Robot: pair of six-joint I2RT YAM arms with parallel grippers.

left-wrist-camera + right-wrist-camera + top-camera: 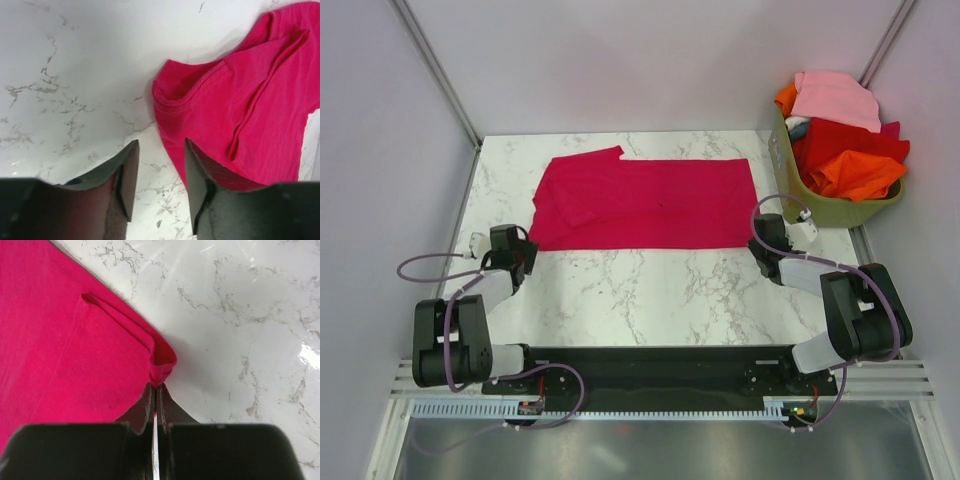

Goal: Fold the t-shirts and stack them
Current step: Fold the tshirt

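Crimson t-shirt (645, 203) flat, sleeve folded in; corner pinched in right tool (156, 389).

I find nothing readable: no text, label, brand or number on the crimson t-shirt (645, 203), the bench (650, 290) or the olive-green basket (840, 212).

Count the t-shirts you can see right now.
4 visible: crimson t-shirt spread on the table; pink t-shirt, red t-shirt and orange t-shirt piled in the basket, where more may be hidden.

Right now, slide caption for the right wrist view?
Right gripper pinches a corner of the crimson cloth t-shirt on the white marbled table.
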